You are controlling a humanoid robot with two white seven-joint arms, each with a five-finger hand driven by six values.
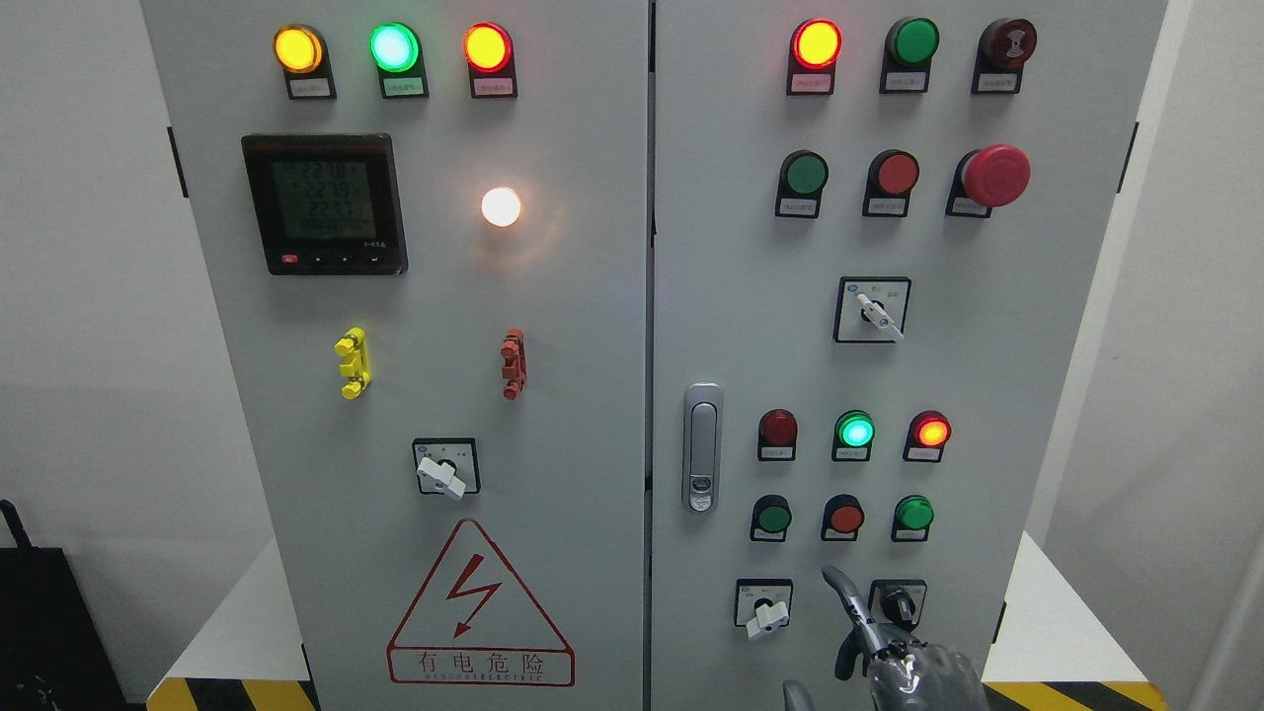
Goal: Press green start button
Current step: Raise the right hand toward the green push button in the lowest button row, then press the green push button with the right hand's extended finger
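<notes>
Low at the cabinet (691, 296) door's bottom right, the right hand (904, 657) points one finger (847, 592) upward, others curled and holding nothing, below the red button (845, 517) and green buttons (913, 513).

A digital meter (324, 203) sits high on the grey cabinet's left door (395, 395). Above the meter glow three lamps: yellow (297, 48), green (394, 46), red (488, 46). Right of the meter shines a white lamp (501, 206). Below the meter come a yellow clip (352, 362), a rotary switch (444, 469) and a red warning triangle (479, 607).
</notes>
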